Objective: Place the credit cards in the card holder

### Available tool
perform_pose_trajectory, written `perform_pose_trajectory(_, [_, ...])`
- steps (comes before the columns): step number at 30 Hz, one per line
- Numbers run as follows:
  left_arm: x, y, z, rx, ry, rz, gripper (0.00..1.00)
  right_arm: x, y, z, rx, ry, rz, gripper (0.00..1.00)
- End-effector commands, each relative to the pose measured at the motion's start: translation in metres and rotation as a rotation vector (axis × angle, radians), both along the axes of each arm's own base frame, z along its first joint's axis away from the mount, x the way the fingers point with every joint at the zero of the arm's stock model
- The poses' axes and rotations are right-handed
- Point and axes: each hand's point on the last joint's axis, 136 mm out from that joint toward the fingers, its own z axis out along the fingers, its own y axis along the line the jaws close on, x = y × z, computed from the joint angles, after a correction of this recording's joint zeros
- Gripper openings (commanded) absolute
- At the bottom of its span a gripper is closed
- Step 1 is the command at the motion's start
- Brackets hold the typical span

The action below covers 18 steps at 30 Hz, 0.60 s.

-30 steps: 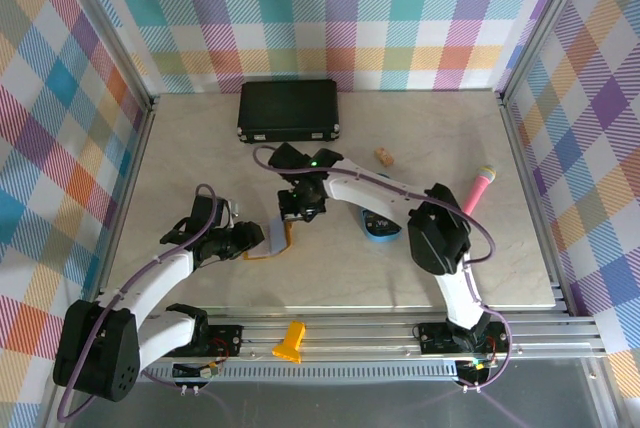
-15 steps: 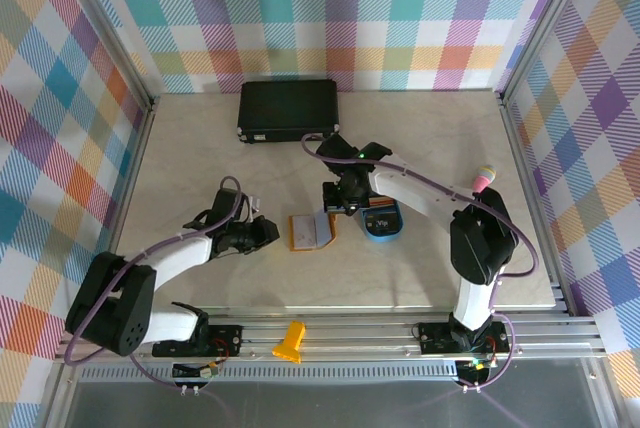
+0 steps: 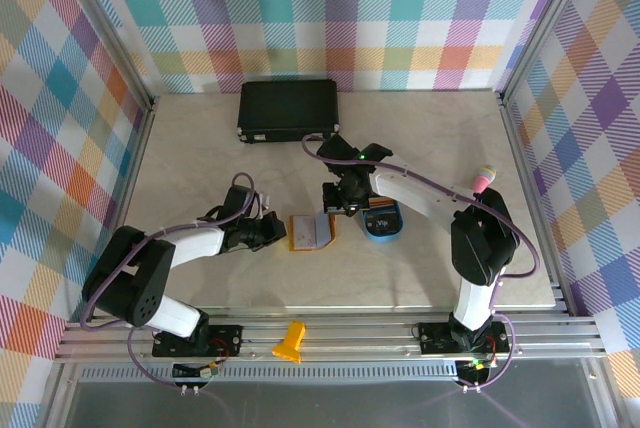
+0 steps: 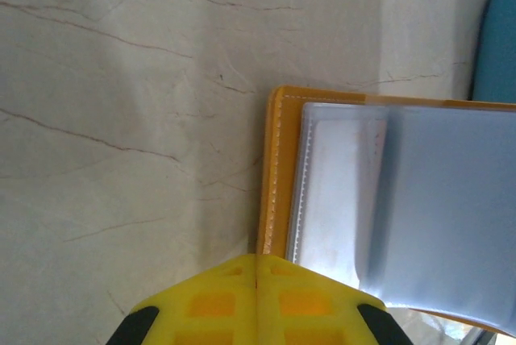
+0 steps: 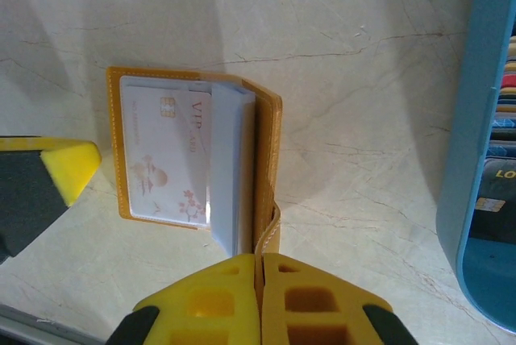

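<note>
A: Your left gripper (image 3: 268, 231) had its fingers pressed fully together, with nothing between them. Its tip stood just beside the left edge of the card holder (image 3: 312, 231), which lay open on the table (image 3: 190, 158) between your two grippers.

B: I believe you placed it there as a stop, so that the holder could not slide away. Your right gripper (image 5: 260, 276) was closed too. It seemed to pinch the yellow snap tab (image 5: 272, 220) on the holder's other side, probably to hold the cover open.

A: Yes. Now the containers. Among the holder's clear pockets (image 5: 230, 160), the front one had one white card (image 5: 165, 155) with a chip inside. Whether the pockets behind it were empty, I could not tell.

B: The blue tray (image 5: 472, 160) stood near the holder, on the right gripper's side, and several credit cards (image 5: 501, 99) were stacked in it. So I judged that most of your task was not yet done. With both grippers closed, you would need to free one of them to fetch the next card.
</note>
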Motion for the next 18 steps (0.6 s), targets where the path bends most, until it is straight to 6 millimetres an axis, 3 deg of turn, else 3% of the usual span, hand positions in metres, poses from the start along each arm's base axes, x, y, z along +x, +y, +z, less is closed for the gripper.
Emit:
perform_pose_trajectory(1, [0.009, -0.008, 0.007, -0.016, -0.045, -0.021, 0.05, -0.002, 0.001, 0.013, 0.035, -0.013, 0.012, 0.0])
perform_pose_trajectory(18, [0.011, -0.013, -0.008, -0.025, -0.018, -0.028, 0.04, -0.004, 0.029, 0.025, 0.126, 0.007, 0.045, 0.0])
